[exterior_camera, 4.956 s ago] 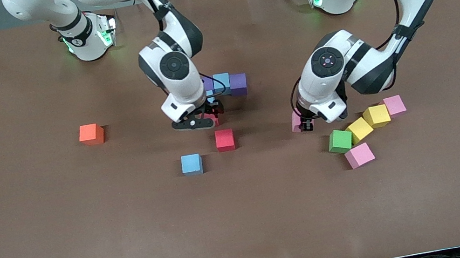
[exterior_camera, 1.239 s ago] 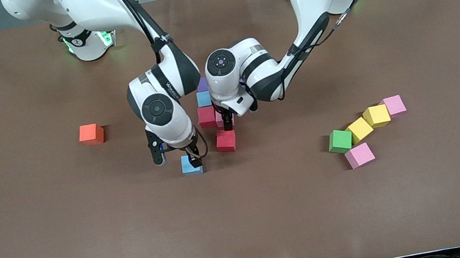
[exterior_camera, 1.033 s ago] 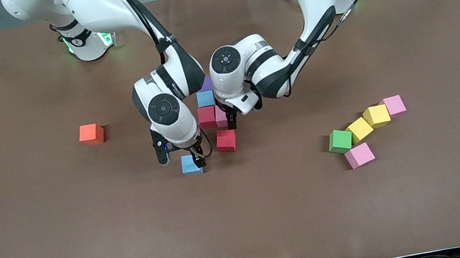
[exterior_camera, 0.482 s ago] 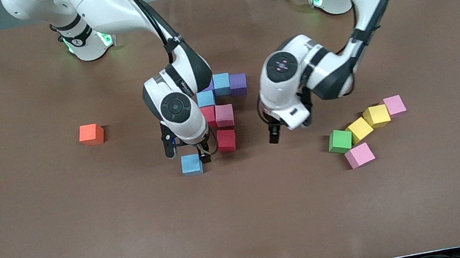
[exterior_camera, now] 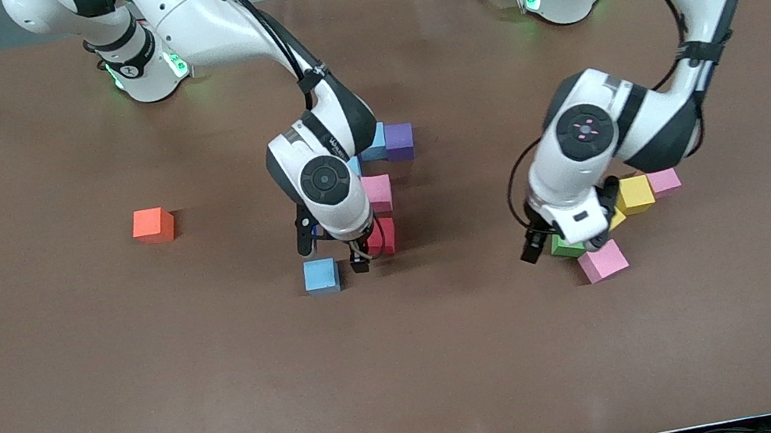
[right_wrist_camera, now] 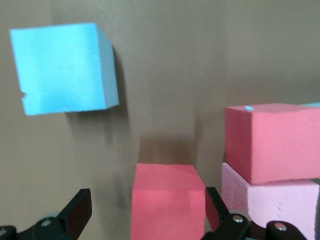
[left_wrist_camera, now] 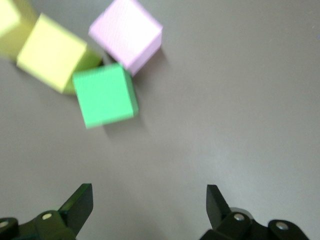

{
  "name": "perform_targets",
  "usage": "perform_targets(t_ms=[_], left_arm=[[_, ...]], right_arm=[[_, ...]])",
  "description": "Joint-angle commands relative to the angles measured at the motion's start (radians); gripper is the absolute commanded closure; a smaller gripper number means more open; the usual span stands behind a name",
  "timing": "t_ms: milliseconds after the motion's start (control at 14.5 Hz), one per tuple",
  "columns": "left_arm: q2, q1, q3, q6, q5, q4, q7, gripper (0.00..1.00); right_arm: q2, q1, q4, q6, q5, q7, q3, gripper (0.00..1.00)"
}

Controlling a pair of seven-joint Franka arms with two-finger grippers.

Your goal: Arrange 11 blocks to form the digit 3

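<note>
Part of the figure lies mid-table: a purple block (exterior_camera: 400, 141), a light blue block (exterior_camera: 376, 140), a pink block (exterior_camera: 377, 192) and a red block (right_wrist_camera: 272, 142) touching it. A loose red block (exterior_camera: 383, 237) sits just nearer the camera. My right gripper (exterior_camera: 335, 253) hangs open over it, and this red block (right_wrist_camera: 167, 200) shows between the fingers. A lone light blue block (exterior_camera: 321, 276) lies beside it. My left gripper (exterior_camera: 553, 242) is open and empty over the table next to the green block (exterior_camera: 563, 249), also seen as the green block (left_wrist_camera: 104, 95).
Toward the left arm's end lie a pink block (exterior_camera: 603, 261), a yellow block (exterior_camera: 634, 195), another pink block (exterior_camera: 665, 181) and a second yellow block (left_wrist_camera: 50, 52) touching the green one. An orange cube (exterior_camera: 153, 225) sits alone toward the right arm's end.
The left arm let go of a pink block at the figure and swung over to the green block's cluster. The right gripper shifted from over the lone light blue block to over the loose red one.
</note>
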Motion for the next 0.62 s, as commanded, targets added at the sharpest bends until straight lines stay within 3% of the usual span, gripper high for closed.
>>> perform_targets(t_ms=[0, 551], left_arm=[[0.007, 0.038, 0.003, -0.010, -0.006, 0.016, 0.188, 0.00], [0.043, 0.106, 0.049, -0.007, 0.007, 0.012, 0.638, 0.00]], right_arm=[[0.010, -0.003, 0.022, -0.006, 0.025, 0.028, 0.019, 0.00], [0.038, 0.001, 0.028, 0.017, 0.023, 0.036, 0.025, 0.01]])
